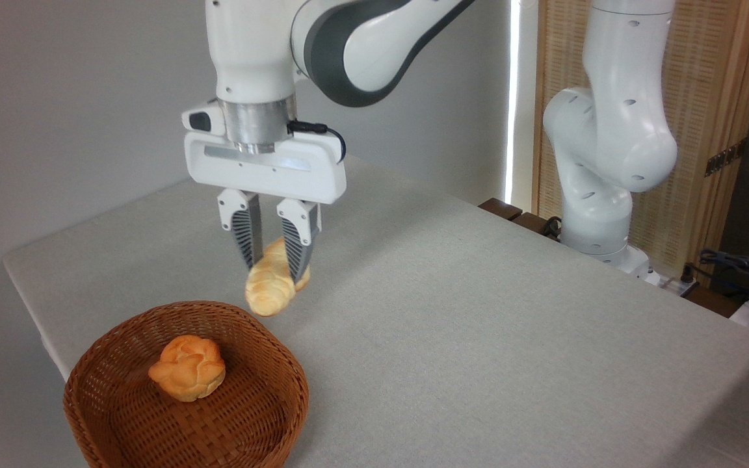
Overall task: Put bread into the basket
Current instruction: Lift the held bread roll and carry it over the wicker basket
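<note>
A pale golden braided bread [269,290] hangs in the air, tilted with its lower end toward the camera. My gripper [275,268] is shut on the bread near its middle, fingers pointing down. The loaf's lower tip sits just above and behind the far rim of the round brown wicker basket [108,422], which stands at the table's near left corner. The bread's far end is partly hidden behind the right finger.
A small orange-golden knotted bun [187,367] lies inside the basket. The grey table [478,338] stretches to the right. The arm's white base [599,195] stands at the far right edge, with cables [732,266] beside it. The table's left edge runs close to the basket.
</note>
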{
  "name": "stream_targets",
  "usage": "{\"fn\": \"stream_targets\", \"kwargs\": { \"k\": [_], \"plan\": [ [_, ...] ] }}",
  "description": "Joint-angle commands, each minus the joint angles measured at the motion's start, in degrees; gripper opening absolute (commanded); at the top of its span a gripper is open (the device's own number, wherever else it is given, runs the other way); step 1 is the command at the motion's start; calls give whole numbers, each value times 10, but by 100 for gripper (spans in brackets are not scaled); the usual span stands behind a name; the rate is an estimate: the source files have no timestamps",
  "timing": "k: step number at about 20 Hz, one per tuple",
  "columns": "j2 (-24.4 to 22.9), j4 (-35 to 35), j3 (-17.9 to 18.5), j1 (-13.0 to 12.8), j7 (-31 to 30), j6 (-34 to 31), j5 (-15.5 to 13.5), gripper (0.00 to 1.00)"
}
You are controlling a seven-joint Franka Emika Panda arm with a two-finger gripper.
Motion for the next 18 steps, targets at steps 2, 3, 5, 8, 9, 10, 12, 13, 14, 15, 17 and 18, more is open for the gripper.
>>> {"fn": "stream_targets", "kwargs": {
  "k": [2,3,5,8,9,10,12,13,14,15,17,18],
  "plan": [
    [4,21,20,-2,-5,60,-25,62],
    [5,21,21,-1,-6,75,-39,62],
    [5,21,36,-2,-13,104,-61,62],
    [10,21,45,-2,-39,152,-88,62],
    [12,21,48,-1,-54,176,-94,61],
    [18,21,48,-1,-72,197,-97,61],
    [20,21,48,-1,-106,229,-98,61],
    [22,21,49,-1,-124,236,-98,61],
    [23,21,49,-1,-142,242,-97,62],
    [23,21,49,-1,-153,249,-96,73],
    [26,21,49,-1,-163,251,-94,100],
    [27,21,49,-1,-163,251,-93,100]
  ]
}}
